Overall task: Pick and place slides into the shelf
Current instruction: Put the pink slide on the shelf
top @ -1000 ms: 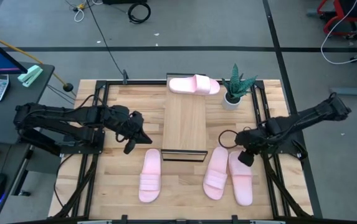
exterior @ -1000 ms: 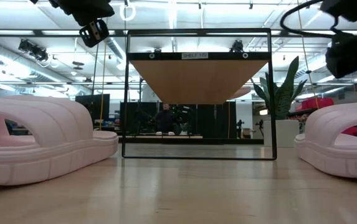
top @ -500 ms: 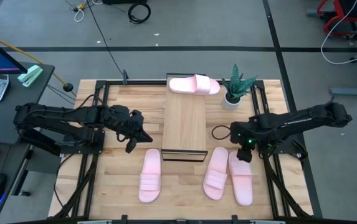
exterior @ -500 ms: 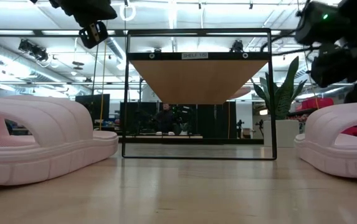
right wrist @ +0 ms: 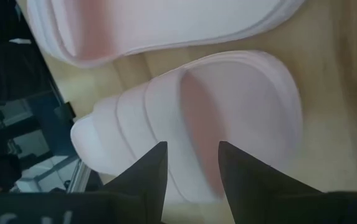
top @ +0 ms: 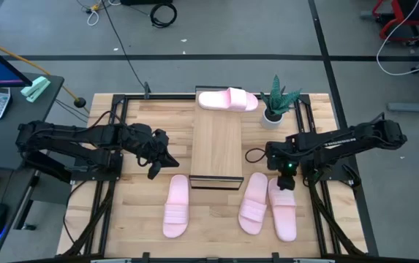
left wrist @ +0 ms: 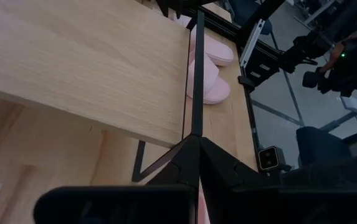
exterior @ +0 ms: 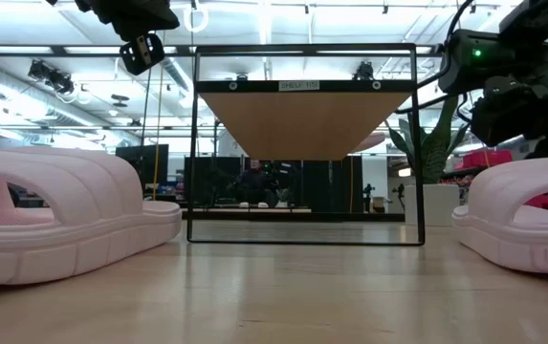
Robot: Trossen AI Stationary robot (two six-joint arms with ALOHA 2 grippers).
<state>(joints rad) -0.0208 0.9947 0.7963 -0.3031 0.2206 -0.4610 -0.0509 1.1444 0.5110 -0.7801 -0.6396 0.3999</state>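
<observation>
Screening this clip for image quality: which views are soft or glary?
High view: evenly lit and sharp across the shelf. Low view: bright ceiling lights behind, near slide soft. Left wrist view: shelf board sharp, background blurred. Right wrist view: slide under the open right pincer is soft, fingers dark.

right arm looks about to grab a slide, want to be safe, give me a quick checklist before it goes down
1. Right gripper open: ok, fingers apart.
2. Right gripper lined up over the rightmost slide: ok, right wrist view shows its strap between the fingers.
3. Neighbouring slide clear of the grasp: not ok, the two slides lie close together.
4. Shelf has free space: ok, only one slide lies on its far end.
5. Left gripper out of the way: ok, shut, beside the shelf's left edge.
6. Plant clear of the path: ok, it stands at the far end beside the shelf.
</observation>
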